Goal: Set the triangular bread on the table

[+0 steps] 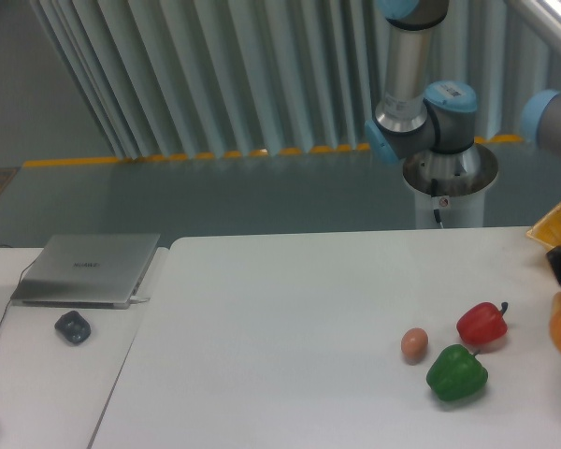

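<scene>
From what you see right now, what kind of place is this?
Probably a robotics lab or test workspace: a robot arm on a pedestal behind a white table, toy-like peppers and an egg laid out, and a laptop on a side desk.

Large white matte table (290, 327) with rounded corners. Lying on it, right of centre: 1 small tan egg (413, 343); 1 glossy red bell pepper (481, 324) with dark stem, near the egg; 1 glossy green bell pepper (456, 372), just in front of the red one and beside the egg. Corner of 1 yellow tray (559, 227) at the right edge.
</scene>
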{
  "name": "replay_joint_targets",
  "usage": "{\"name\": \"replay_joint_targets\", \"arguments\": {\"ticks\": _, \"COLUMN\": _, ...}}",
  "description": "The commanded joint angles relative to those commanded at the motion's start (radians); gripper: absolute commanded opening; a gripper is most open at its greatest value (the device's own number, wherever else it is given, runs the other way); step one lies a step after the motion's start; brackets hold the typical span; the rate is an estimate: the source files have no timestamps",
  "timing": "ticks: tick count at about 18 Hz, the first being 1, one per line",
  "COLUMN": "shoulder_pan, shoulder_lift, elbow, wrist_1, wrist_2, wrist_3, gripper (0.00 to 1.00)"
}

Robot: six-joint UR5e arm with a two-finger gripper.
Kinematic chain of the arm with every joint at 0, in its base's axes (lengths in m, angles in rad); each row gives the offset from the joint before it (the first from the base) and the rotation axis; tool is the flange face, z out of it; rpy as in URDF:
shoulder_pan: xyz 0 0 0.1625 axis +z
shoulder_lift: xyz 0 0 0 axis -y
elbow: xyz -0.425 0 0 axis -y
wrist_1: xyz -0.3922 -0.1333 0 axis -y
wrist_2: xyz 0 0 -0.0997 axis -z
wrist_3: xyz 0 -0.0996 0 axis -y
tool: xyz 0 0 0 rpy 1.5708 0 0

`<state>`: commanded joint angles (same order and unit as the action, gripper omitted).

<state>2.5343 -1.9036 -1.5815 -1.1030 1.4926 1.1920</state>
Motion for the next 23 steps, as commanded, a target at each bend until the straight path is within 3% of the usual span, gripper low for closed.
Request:
{"name": "replay_joint_targets", "arguments": {"ticks": 3, "shoulder_pan": -0.034, "shoulder_lift": -0.014, "elbow": -0.005, "wrist_1": 0.002, "wrist_2": 0.009, "wrist_3": -0.005, "gripper": 0.06}}
{"name": "replay_joint_targets", "arguments": {"ticks": 6, "shoulder_pan": -0.043, "shoulder_lift": -0.015, "elbow": -0.006, "wrist_1": 0.003, "wrist_2": 0.023, "wrist_3": -0.005, "gripper": 0.32}}
{"name": "replay_joint_targets", "arguments": {"ticks": 8, "shoulder_pan": -0.045, "shoulder_lift": -0.017, "elbow": -0.006, "wrist_1": 0.009, "wrist_2": 0.023, "wrist_3": -0.005, "gripper": 0.69}}
{"name": "replay_joint_targets", "arguments": {"ticks": 9, "shoulder_pan": -0.045, "shoulder_lift": -0.018, "elbow": -0.005, "wrist_1": 0.012, "wrist_2": 0.023, "wrist_3": 0.0, "gripper": 1.0}}
{"name": "replay_joint_targets", "arguments": {"ticks": 18, "shoulder_pan": -0.048, "shoulder_lift": 0.031, "elbow": -0.02, "wrist_1": 0.006, "wrist_2": 0.074, "wrist_3": 0.03, "gripper": 1.0}}
{"name": "replay_joint_targets", "arguments": {"ticks": 23, "shoulder_pan": -0.023, "shoulder_lift": 0.07, "elbow": -0.015, "wrist_1": -0.061, "wrist_2": 0.081, "wrist_3": 0.439, "gripper": 1.0}}
